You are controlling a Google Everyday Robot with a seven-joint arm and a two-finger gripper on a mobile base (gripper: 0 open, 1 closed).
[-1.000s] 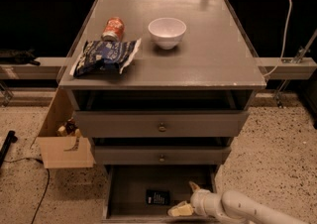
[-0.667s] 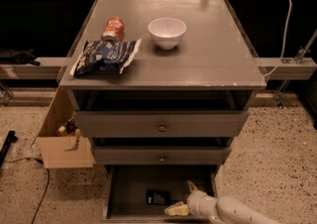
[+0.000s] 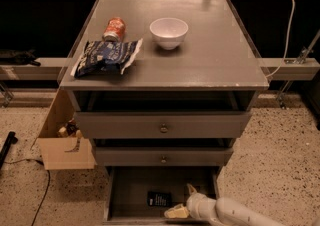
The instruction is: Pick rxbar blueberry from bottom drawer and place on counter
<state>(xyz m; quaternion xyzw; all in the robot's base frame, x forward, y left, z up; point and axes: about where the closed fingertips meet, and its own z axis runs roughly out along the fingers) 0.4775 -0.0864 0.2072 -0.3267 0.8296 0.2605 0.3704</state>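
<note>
The rxbar blueberry (image 3: 159, 199), a small dark bar with pale print, lies flat on the floor of the open bottom drawer (image 3: 129, 190), near its middle front. My gripper (image 3: 182, 201) on the white arm reaches in from the lower right and sits inside the drawer just right of the bar. Its fingers (image 3: 173, 212) are spread apart and hold nothing. The grey counter (image 3: 215, 57) is the cabinet top above.
On the counter lie a blue-and-white chip bag (image 3: 106, 56), a red can (image 3: 114, 29) on its side and a white bowl (image 3: 169, 32). Two knobbed drawers (image 3: 163, 126) are shut above the bottom one. A cardboard box (image 3: 65, 145) stands left of the cabinet.
My gripper has moved a little to the left inside the drawer, closer to the bar. The bar has not moved.
</note>
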